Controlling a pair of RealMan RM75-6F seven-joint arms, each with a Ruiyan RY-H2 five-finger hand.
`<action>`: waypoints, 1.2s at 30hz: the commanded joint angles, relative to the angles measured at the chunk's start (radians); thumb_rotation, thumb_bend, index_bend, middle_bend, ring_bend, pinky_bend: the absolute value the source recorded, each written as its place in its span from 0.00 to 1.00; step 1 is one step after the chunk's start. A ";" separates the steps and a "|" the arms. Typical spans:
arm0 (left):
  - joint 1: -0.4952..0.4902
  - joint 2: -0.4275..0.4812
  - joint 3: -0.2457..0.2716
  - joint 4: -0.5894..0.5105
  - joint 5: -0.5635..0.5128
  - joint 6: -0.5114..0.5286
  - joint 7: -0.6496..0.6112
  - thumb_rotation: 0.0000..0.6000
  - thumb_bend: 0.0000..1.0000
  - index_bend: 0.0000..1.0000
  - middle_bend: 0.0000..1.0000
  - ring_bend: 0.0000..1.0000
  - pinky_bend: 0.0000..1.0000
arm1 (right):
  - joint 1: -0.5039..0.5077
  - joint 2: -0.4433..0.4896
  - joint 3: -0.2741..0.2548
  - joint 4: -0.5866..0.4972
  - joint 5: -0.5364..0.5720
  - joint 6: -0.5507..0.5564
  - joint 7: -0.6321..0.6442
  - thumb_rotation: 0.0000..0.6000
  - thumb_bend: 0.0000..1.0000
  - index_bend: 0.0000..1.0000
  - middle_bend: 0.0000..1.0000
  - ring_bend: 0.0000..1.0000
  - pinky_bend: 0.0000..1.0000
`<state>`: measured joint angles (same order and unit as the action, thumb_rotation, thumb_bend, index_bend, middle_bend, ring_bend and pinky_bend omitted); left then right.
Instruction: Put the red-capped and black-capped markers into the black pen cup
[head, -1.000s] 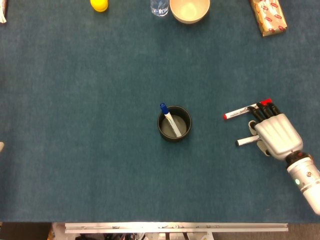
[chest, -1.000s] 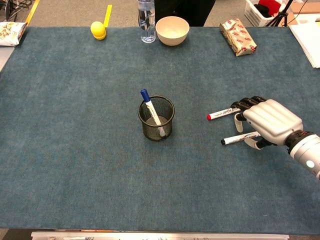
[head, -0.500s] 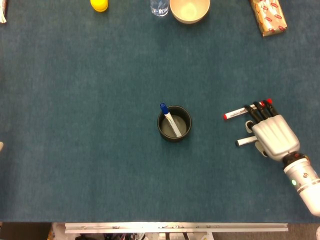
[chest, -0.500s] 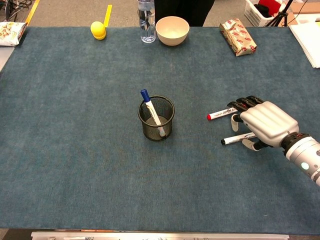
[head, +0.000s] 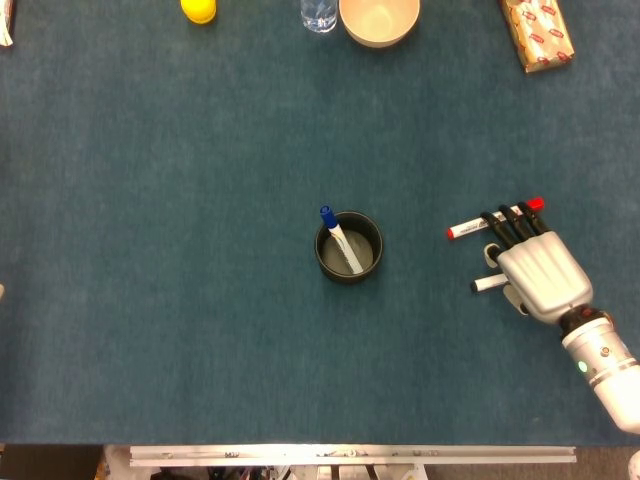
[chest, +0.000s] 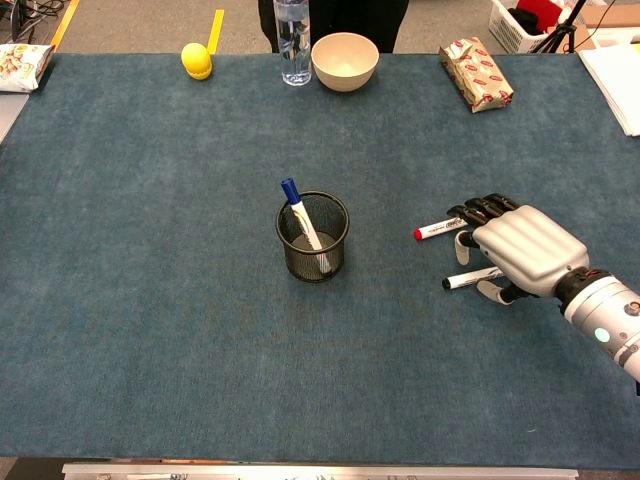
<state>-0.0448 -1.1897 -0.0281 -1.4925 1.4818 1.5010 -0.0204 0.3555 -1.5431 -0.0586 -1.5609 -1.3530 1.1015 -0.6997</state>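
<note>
A: Where do the two markers stand relative to the cup (head: 349, 247)?
B: Both lie flat on the bench (head: 180, 300), well to the right of the cup, neither in it. The red marker (head: 470, 227) lies further from the robot, cap end away from the cup. The black marker (head: 488, 284) lies just nearer the robot, cap also away from the cup.

A: And the right hand (head: 538, 270)?
B: Palm down over the cap ends of both markers. Its dark fingers (chest: 480, 211) lie across the red marker's barrel, and the thumb sits down by the black one. Whether it has closed on either marker I cannot tell; no lift shows. I judge it placed there to pick one up by the barrel, leaving the plug end free to go into the cup.

A: The left hand?
B: In neither view.

A: Do the views differ?
B: The head view looks straight down: it shows a red tip past the fingers at the marker's far end, and the cup's round mouth with a blue marker (head: 338, 238) inside. The chest view shows the cup's mesh wall (chest: 312, 260) and that blue marker leaning upright.

A: Anything else?
B: Beyond the cup, along the far edge: a bowl (chest: 344, 60), a bottle (chest: 292, 35), a yellow object (chest: 197, 59) and a packet (chest: 477, 74).
</note>
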 joint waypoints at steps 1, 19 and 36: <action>0.001 0.001 0.000 -0.001 0.001 0.001 0.000 1.00 0.09 0.46 0.45 0.40 0.55 | 0.001 -0.001 -0.001 0.002 0.003 -0.002 -0.003 1.00 0.25 0.45 0.11 0.07 0.09; 0.002 -0.003 0.000 0.003 0.001 0.001 -0.001 1.00 0.09 0.46 0.45 0.40 0.55 | 0.005 -0.009 -0.006 0.008 0.021 -0.008 -0.027 1.00 0.25 0.50 0.11 0.07 0.09; 0.004 -0.005 0.001 0.006 0.002 0.000 -0.003 1.00 0.09 0.46 0.45 0.40 0.55 | 0.007 -0.015 -0.006 0.012 0.039 -0.007 -0.049 1.00 0.29 0.58 0.12 0.07 0.09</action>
<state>-0.0410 -1.1946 -0.0274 -1.4860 1.4833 1.5015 -0.0237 0.3621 -1.5584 -0.0648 -1.5489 -1.3146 1.0952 -0.7481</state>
